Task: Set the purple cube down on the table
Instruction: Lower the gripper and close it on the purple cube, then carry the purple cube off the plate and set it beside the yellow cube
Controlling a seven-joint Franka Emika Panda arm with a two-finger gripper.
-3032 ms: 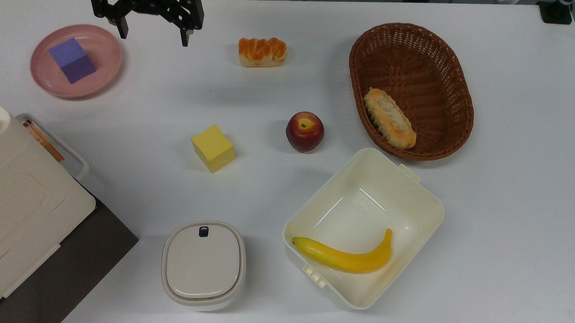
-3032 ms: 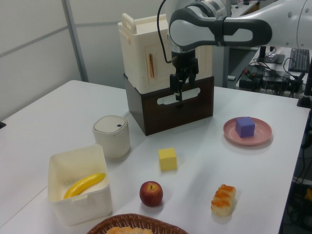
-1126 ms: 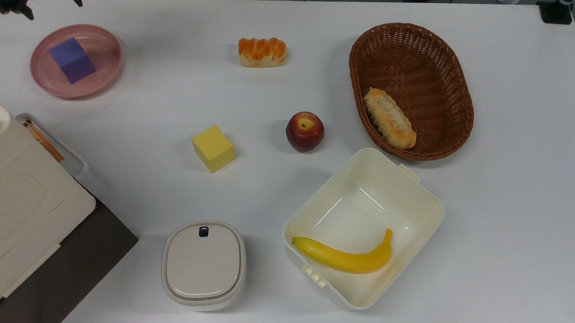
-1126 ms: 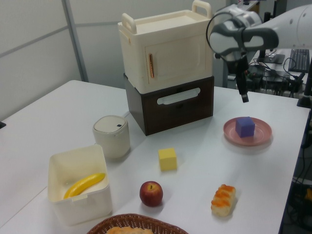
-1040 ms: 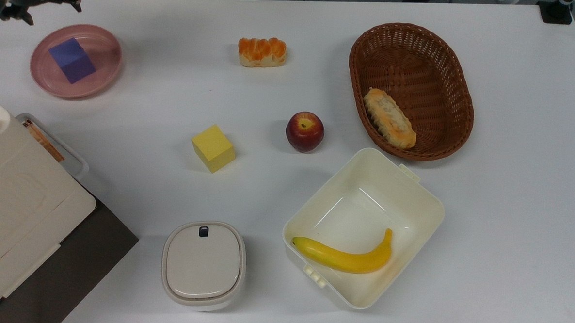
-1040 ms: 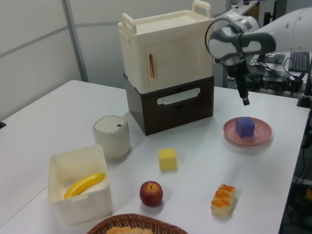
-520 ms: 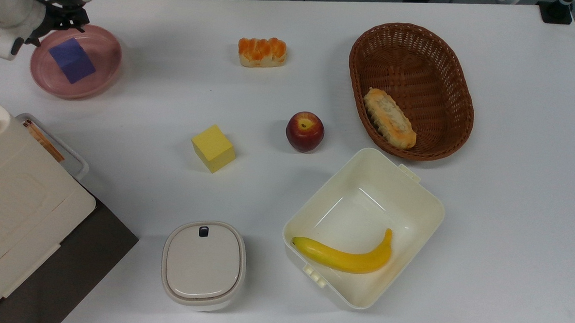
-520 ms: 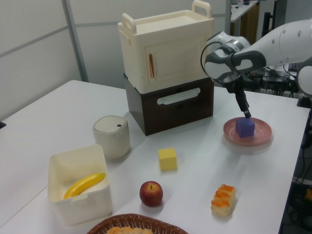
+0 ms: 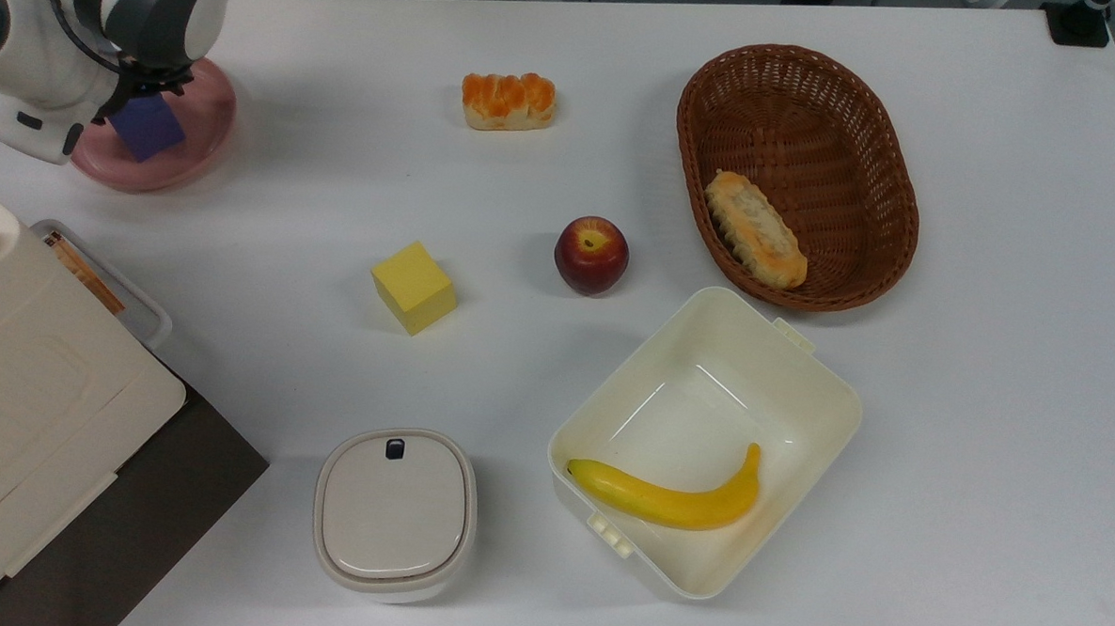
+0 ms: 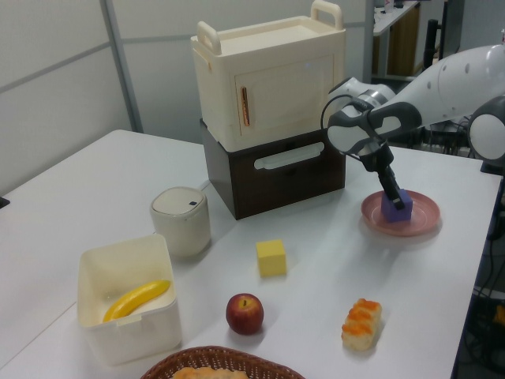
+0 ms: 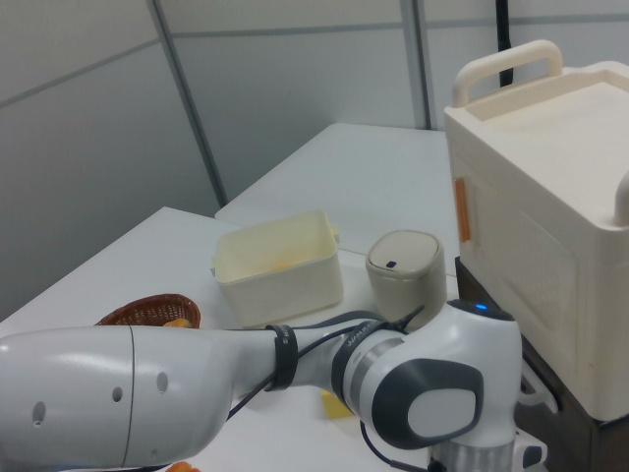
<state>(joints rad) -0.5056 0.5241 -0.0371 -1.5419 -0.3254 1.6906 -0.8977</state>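
The purple cube (image 9: 149,128) (image 10: 397,214) sits on the round pink plate (image 9: 202,147) (image 10: 424,213) at the back left of the white table (image 9: 338,172) in the top view. My gripper (image 10: 394,197) has come down at a slant onto the cube's top and reaches it from the left view's left. In the top view the arm's white and grey wrist (image 9: 110,11) covers the gripper and the plate's left part. The cube rests on the plate.
A yellow cube (image 9: 414,287) and an apple (image 9: 591,254) lie mid-table, an orange bread (image 9: 508,100) behind them. On the top view's right are a wicker basket (image 9: 887,205) and a cream box (image 9: 827,400) with a banana (image 9: 667,498). A lidded container (image 9: 393,513) and a cabinet (image 9: 35,422) stand front left.
The arm swung from the table's back middle over to the pink plate and lowered, so the gripper now reaches the purple cube. The cube has stayed on the plate.
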